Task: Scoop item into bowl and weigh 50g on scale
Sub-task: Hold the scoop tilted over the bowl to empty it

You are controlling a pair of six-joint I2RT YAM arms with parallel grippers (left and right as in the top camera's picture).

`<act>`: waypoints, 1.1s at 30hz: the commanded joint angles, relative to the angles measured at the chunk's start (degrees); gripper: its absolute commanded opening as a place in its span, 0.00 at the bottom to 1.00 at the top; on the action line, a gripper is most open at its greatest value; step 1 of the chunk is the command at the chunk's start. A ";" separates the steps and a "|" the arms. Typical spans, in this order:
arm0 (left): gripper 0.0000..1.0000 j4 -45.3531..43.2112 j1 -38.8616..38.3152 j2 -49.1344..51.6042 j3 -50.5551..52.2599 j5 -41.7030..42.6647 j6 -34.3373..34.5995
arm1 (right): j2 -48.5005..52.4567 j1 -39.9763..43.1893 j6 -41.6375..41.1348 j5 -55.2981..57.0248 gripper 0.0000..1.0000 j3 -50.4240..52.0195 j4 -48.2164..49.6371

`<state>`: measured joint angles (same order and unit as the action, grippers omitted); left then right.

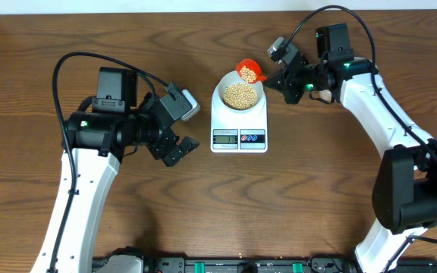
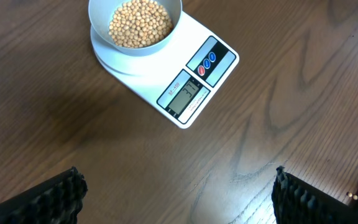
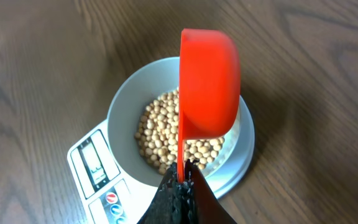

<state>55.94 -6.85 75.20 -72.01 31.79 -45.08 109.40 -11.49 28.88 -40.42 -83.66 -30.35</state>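
Observation:
The pale bowl (image 1: 240, 96) sits on the white scale (image 1: 239, 121) and holds many tan beans (image 1: 240, 94). My right gripper (image 1: 279, 80) is shut on the handle of a red scoop (image 1: 249, 72), held tilted at the bowl's upper right rim; a few beans show in the scoop. In the right wrist view the scoop (image 3: 209, 81) is turned on its side over the bowl (image 3: 126, 109) and beans (image 3: 163, 134), with the gripper (image 3: 182, 180) at its handle. My left gripper (image 1: 179, 150) is open and empty left of the scale. The left wrist view shows the bowl (image 2: 135, 45), scale (image 2: 194, 84) and gripper (image 2: 176, 196).
The scale's display (image 1: 225, 137) and three buttons (image 1: 252, 137) face the table's front edge. The brown wooden table (image 1: 317, 189) surrounds the scale. A black rail (image 1: 226, 265) runs along the front edge.

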 commanded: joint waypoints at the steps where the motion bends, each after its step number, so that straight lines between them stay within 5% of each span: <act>1: 0.98 0.17 0.20 -0.72 -0.61 0.55 -0.76 | -2.54 -1.03 0.79 0.83 0.01 0.24 -0.13; 33: 0.98 0.15 0.20 -0.72 -0.61 0.55 -0.76 | -4.00 -1.77 0.11 0.52 0.01 0.26 -1.53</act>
<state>55.94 -6.85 75.20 -72.01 31.79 -45.08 107.44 -12.51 29.02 -41.06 -83.66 -31.29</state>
